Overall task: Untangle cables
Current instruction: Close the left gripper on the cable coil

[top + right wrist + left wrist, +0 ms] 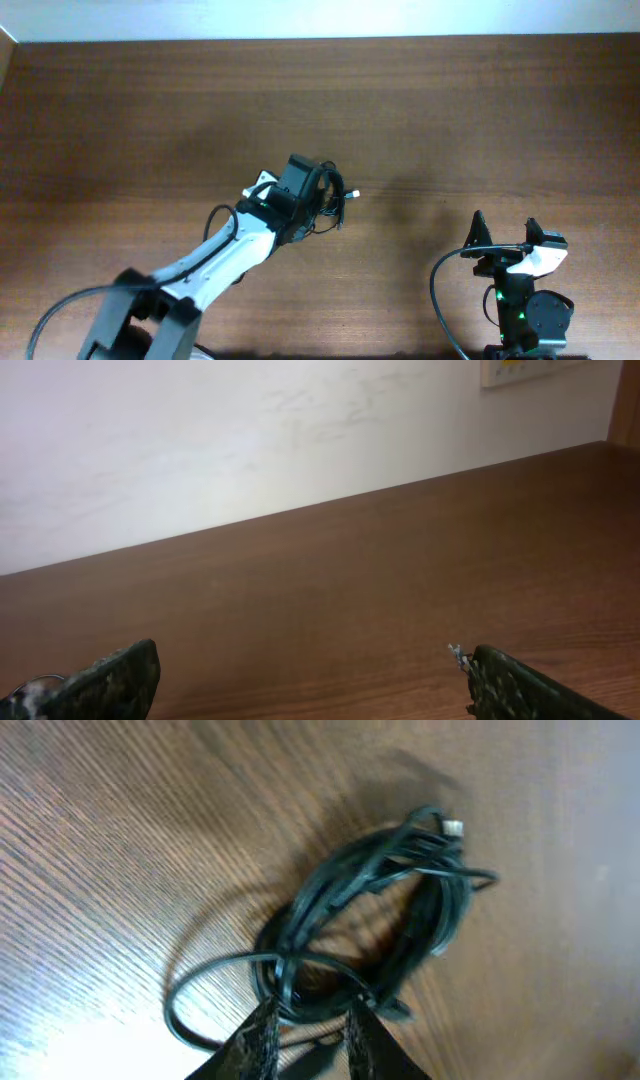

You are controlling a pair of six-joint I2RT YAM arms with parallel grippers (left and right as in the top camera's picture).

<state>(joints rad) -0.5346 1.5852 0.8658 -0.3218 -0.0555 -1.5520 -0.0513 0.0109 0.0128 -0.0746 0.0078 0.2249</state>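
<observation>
Cables [336, 198] lay knotted in one small bundle on the brown table [150, 110], just right of centre in the overhead view. The left gripper [310, 1017] stood at the bundle's near edge, fingers narrow with strands between the tips; whether they pinched, I couldn't tell. The right gripper [505, 225] sat lower right, spread wide, holding nothing.

I see cables [370, 920] black, one plug tip [455, 827] white. Table [150, 110] reddish-brown, fine straight wood grain. Wall [250, 440] plain off-white. Left arm [240, 245] white shell, black joints. Right gripper [312, 660] fingers [120, 680] dark, grey-speckled. Right arm [545, 262] black, white cover, green lights.
</observation>
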